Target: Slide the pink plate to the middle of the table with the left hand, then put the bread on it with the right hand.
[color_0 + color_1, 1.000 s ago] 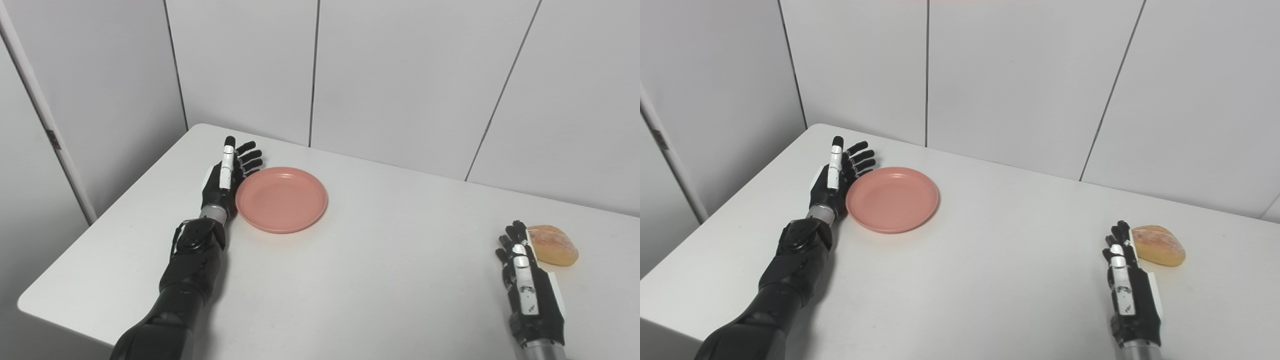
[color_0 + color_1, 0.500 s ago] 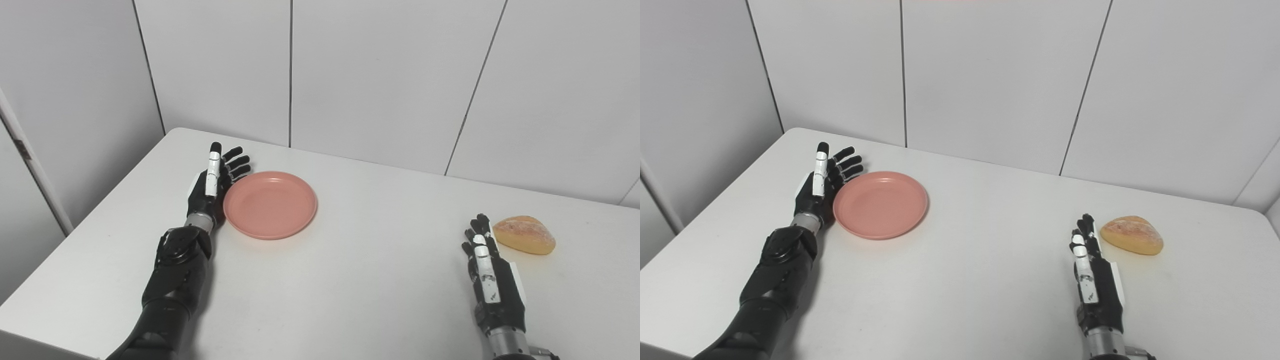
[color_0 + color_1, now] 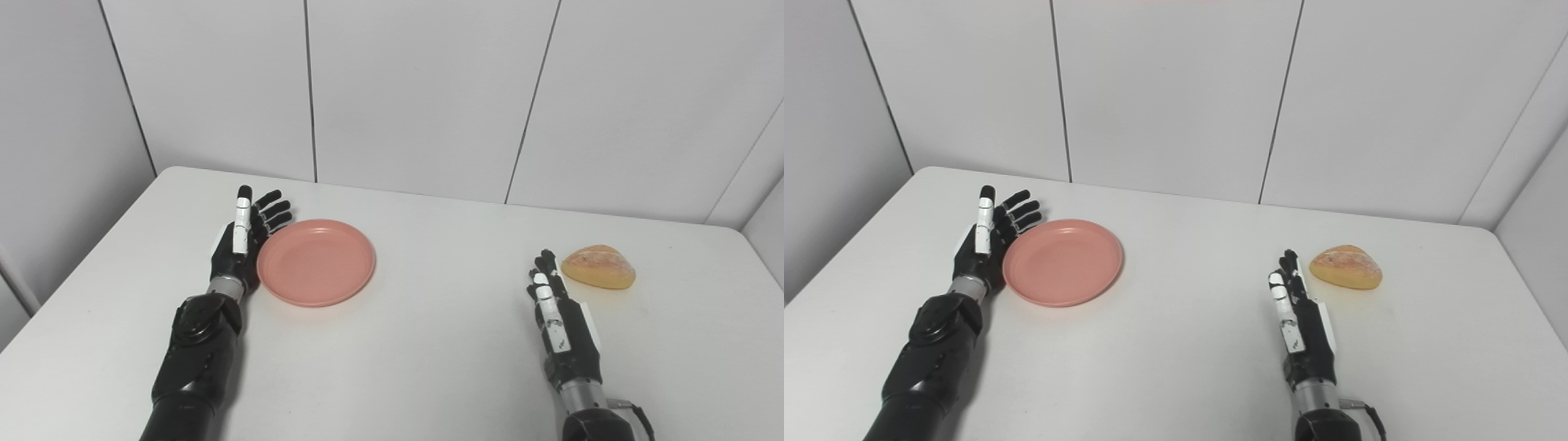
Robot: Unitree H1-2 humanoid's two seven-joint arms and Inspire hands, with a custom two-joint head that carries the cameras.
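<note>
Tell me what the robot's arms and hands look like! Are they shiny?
Both arms are glossy black with rounded shells. The left hand and right hand are black too, with slim jointed fingers and white strips on parts of them. Each wrist has a short silver metal ring. A thin dark cable loops out beside the right wrist. No sleeves or writing show.

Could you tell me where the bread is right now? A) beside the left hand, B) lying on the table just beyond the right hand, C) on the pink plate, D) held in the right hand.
B: the bread lies on the table just past the open right hand, far from the plate and the left hand.
</note>
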